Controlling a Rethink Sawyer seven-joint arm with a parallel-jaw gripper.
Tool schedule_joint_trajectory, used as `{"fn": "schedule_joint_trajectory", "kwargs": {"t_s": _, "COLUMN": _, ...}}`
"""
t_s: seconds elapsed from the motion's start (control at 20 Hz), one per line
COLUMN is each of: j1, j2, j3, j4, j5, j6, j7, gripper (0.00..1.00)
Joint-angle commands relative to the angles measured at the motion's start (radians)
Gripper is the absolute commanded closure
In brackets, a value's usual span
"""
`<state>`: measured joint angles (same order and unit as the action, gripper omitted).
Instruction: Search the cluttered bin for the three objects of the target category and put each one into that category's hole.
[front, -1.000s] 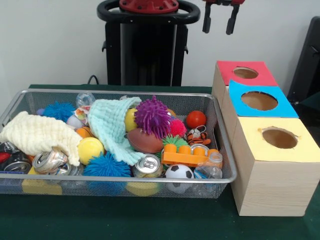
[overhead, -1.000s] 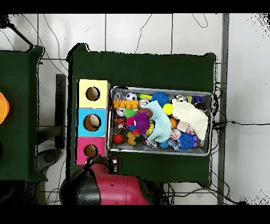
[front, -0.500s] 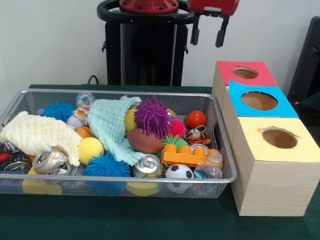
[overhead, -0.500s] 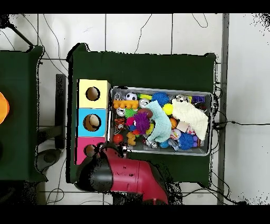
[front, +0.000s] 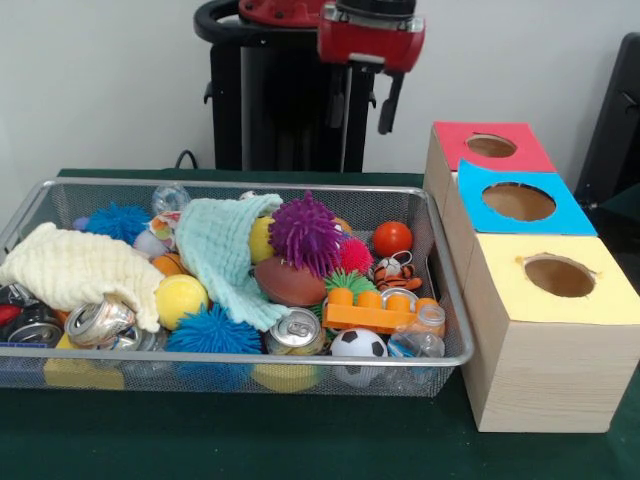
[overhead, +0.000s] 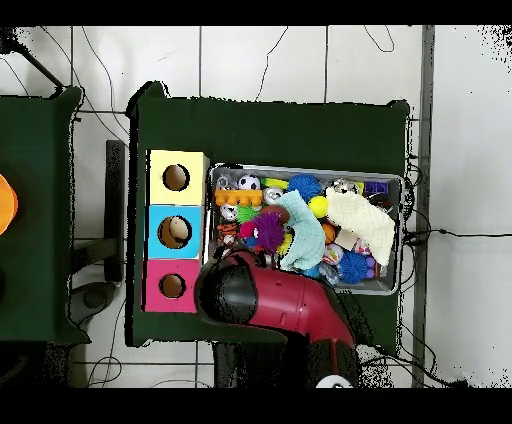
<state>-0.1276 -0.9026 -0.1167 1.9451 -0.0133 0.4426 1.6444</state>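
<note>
Now: searching stage, with the pincer high above the bin's far rim and carrying nothing.

Hanging from the red and black arm, the black two-fingered pincer (front: 360, 100) shows its fingers apart with clear space between them, empty, above the far edge of the silver wire-mesh bin (front: 452, 330). Nothing says which category is wanted, so the target cannot be named; candidates below include a purple spiky ball (front: 305, 232), a brown toy football (front: 290, 282) and a crushed silver drink can (front: 295, 331), all well beneath the pincer and nearer the camera. Beside the bin stand three wooden boxes, their holes in red (front: 491, 146), blue (front: 518, 202) and yellow (front: 558, 276) tops. Judging by this, the next move calls for a descent onto a chosen item amid tight clutter.
</note>
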Motion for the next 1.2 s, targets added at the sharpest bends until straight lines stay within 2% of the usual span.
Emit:
{"fn": "schedule_joint_trajectory", "kwargs": {"t_s": 0.05, "j1": -0.092, "j2": 0.1, "j3": 0.069, "j4": -0.083, "j5": 0.031, "j6": 0.014, "j7": 0.111, "gripper": 0.0}}
{"fn": "schedule_joint_trajectory", "kwargs": {"t_s": 0.35, "j1": -0.175, "j2": 0.141, "j3": 0.087, "j4": -0.063, "j5": 0.042, "j6": -0.074, "j7": 0.132, "gripper": 0.0}}
{"fn": "schedule_joint_trajectory", "kwargs": {"t_s": 0.55, "j1": -0.211, "j2": 0.155, "j3": 0.085, "j4": -0.054, "j5": 0.047, "j6": -0.094, "j7": 0.15, "gripper": 0.0}}
{"fn": "schedule_joint_trajectory", "kwargs": {"t_s": 0.8, "j1": -0.241, "j2": 0.181, "j3": 0.053, "j4": -0.026, "j5": 0.078, "j6": -0.168, "j7": 0.227, "gripper": 0.0}}
{"fn": "schedule_joint_trajectory", "kwargs": {"t_s": 0.95, "j1": -0.267, "j2": 0.201, "j3": 0.044, "j4": -0.023, "j5": 0.083, "j6": -0.171, "j7": 0.224, "gripper": 0.0}}
{"fn": "schedule_joint_trajectory", "kwargs": {"t_s": 1.2, "j1": -0.273, "j2": 0.172, "j3": -0.01, "j4": 0.039, "j5": 0.083, "j6": -0.217, "j7": 0.255, "gripper": 0.0}}
